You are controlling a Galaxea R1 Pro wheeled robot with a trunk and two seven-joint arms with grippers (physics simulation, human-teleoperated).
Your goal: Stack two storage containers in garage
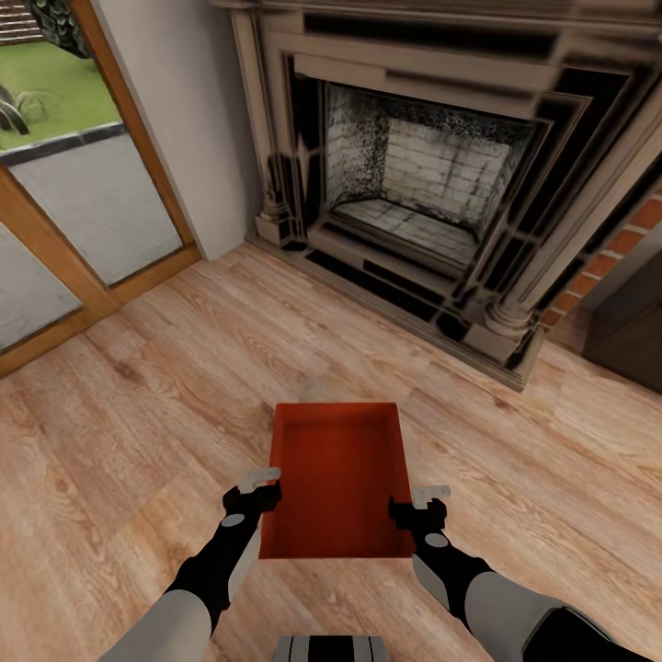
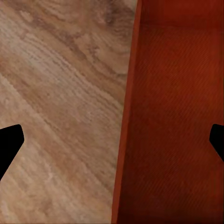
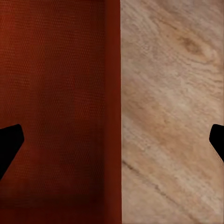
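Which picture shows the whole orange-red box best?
The head view: the open orange-red rectangular box shows whole, on the wood floor. Each wrist view shows just one side wall and some of the inside.

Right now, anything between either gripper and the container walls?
Nothing visible. In both wrist views each gripper's open fingers straddle a side wall of the orange-red storage container: left gripper at its left wall, right gripper at its right wall. Only bare wood plank floor lies around it.

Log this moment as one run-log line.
room: living room, by fireplace | left claw: open, straddling container wall | right claw: open, straddling opposite wall | surface: wood floor
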